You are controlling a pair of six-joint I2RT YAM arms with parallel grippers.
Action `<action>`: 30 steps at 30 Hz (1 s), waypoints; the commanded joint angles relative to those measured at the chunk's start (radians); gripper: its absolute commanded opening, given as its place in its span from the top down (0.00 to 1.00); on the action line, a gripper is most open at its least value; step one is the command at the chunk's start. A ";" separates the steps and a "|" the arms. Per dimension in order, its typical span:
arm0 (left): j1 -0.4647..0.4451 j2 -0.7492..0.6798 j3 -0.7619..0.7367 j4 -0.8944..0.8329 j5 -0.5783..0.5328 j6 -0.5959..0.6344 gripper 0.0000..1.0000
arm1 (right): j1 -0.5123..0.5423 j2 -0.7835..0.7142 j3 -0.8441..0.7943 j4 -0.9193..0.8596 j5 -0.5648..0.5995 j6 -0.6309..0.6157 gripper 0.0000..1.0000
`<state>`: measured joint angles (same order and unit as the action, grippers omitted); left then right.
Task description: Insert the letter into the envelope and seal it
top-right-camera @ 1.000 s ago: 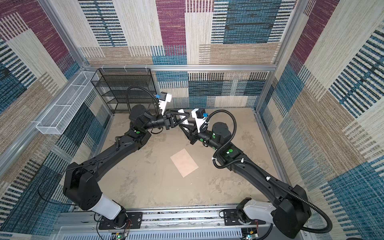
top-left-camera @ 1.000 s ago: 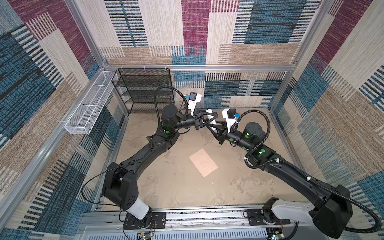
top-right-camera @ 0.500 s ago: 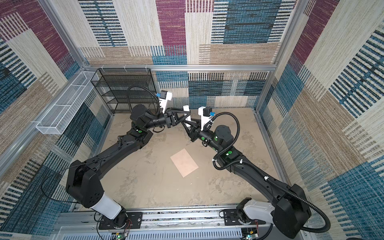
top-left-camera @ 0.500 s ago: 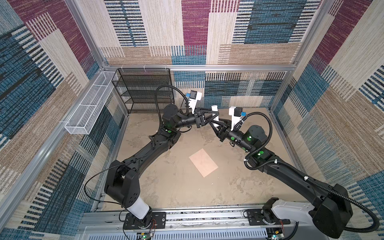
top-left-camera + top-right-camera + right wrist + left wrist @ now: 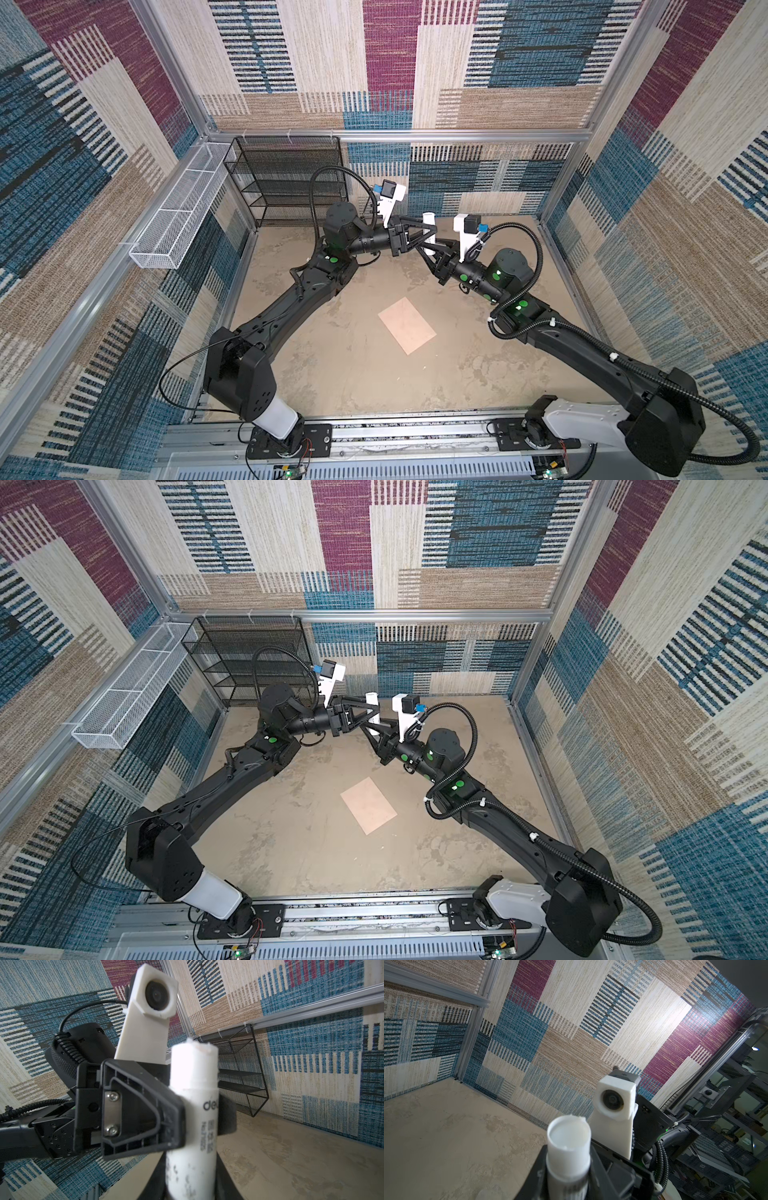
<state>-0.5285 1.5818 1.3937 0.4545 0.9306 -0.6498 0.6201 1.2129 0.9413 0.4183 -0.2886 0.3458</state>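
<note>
Peach envelope point(image 5: 407, 325) flat on the table point(image 5: 332, 374), its inside hidden, glue stick point(image 5: 428, 219) aloft, left gripper point(image 5: 428, 233) clamped mid-tube, right gripper point(image 5: 434, 251) clamped on its base.

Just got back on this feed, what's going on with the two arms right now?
Both arms are raised above the far part of the table, sharing one white glue stick. The right claw grips its lower body and the left claw is clamped across it higher up. The peach envelope lies flat on the table, untouched. No letter is in view; it may already be inside.
</note>
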 commanded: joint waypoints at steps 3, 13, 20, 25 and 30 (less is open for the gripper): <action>-0.005 0.000 0.002 -0.057 0.085 0.032 0.92 | 0.000 -0.004 0.014 0.028 -0.006 -0.038 0.82; 0.016 -0.110 -0.026 -0.320 -0.184 0.314 1.00 | -0.036 -0.059 -0.051 -0.194 0.072 -0.145 0.36; 0.044 -0.160 -0.054 -0.456 -0.248 0.445 1.00 | -0.184 -0.041 0.001 -0.411 0.133 -0.176 0.36; 0.046 -0.169 -0.096 -0.488 -0.258 0.478 1.00 | -0.270 0.125 0.172 -0.669 0.231 -0.144 0.39; 0.044 -0.177 -0.135 -0.510 -0.265 0.500 1.00 | -0.346 0.371 0.414 -1.029 0.311 -0.015 0.40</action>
<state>-0.4831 1.4155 1.2697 -0.0372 0.6743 -0.2012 0.2958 1.5021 1.2755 -0.3420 -0.0456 0.2485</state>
